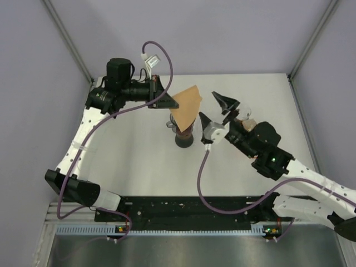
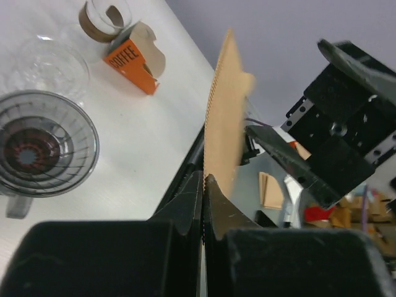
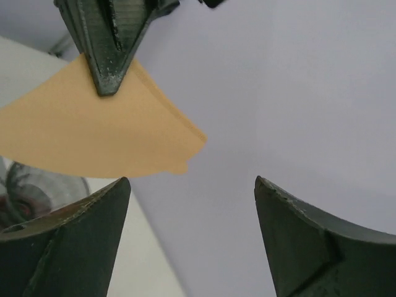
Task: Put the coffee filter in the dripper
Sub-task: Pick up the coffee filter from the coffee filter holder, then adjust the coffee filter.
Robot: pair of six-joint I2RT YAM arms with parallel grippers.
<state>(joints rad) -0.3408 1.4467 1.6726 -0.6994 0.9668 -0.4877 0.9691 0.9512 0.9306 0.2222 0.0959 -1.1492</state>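
White worktop, filter hanging over the dripper, left tool clamped on its edge, right tool spread apart beside it; looks like thin, floppy paper, so pinch the edge lightly

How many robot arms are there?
2. The left arm reaches in from the left, its jaws pinching the brown coffee filter by the dripper. The right arm reaches in from the right, its jaws open beside the filter.
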